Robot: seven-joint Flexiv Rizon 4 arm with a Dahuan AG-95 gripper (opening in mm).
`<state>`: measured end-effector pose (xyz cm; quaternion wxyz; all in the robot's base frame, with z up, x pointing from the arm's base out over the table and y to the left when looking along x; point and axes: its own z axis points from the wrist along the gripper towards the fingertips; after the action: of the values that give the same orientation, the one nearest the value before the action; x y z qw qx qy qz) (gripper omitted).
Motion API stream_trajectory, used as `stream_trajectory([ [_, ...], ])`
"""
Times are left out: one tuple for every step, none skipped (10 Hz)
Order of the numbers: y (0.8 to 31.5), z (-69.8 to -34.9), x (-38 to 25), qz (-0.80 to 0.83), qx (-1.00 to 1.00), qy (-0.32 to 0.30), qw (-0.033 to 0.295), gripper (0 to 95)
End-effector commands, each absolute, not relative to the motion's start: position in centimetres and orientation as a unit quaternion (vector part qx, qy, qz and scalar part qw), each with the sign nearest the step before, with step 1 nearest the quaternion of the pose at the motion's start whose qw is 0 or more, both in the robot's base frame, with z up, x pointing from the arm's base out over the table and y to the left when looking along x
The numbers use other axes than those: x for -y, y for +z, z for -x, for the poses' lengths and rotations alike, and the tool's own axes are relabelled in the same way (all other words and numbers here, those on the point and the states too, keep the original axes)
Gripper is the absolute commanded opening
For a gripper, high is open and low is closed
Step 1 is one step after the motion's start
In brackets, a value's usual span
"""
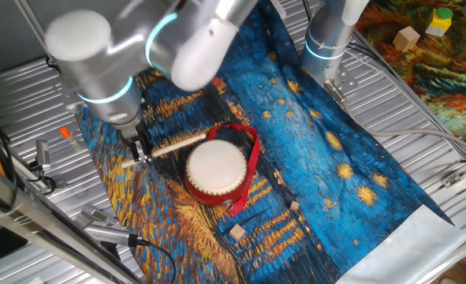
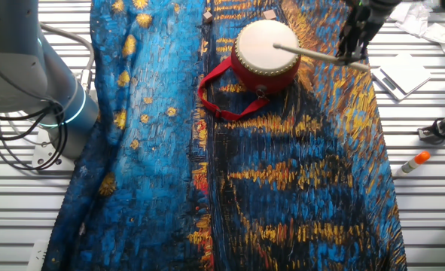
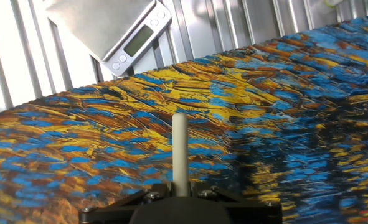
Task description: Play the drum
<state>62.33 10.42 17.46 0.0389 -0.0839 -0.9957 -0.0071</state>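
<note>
Hand [image 1: 140, 150] is clenched on one end of the stick [image 1: 177, 144]. The stick runs roughly level from the fingers toward the drum [image 1: 216, 172]. In the other fixed view its far tip sits over the cream skin, near the middle; contact vs. just above, can't tell. Hand view shows only the stick [image 3: 180, 152] poking out between the jaws, over the cloth [image 3: 264, 124], with a scale [image 3: 109, 25] on the ribbed metal beyond. No drum in that view.

The drum stands upright on the painted blue and yellow cloth covering the tabletop [image 1: 422, 158], skin up, just beside the hand. Its red strap [image 1: 252, 162] loops out on the cloth on the side away from the hand. Two small wooden blocks [image 1: 236, 232] lie near the drum. An orange-capped marker [image 2: 412, 162] lies on bare metal, well apart.
</note>
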Motion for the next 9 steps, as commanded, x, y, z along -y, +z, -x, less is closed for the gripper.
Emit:
stream_trajectory([
  [17.3,-62.3,-10.4,0.084,0.996,-0.006,0.037,0.0],
  [17.2,-62.3,-10.5,0.084,0.996,-0.005,0.043,0.0],
  [17.0,-62.3,-10.5,0.085,0.995,-0.004,0.048,0.0],
  [15.9,-62.5,-10.8,0.092,0.995,0.0,0.047,0.0],
  [15.5,-62.7,-10.9,0.094,0.994,0.0,0.047,0.0],
  [14.7,-63.2,-11.3,0.106,0.993,0.008,0.047,0.0],
  [14.3,-63.5,-11.6,0.097,0.994,0.013,0.046,38.0],
  [14.0,-63.6,-11.7,0.091,0.995,0.014,0.046,95.0],
  [13.7,-63.6,-11.7,0.091,0.995,0.015,0.047,95.0],
])
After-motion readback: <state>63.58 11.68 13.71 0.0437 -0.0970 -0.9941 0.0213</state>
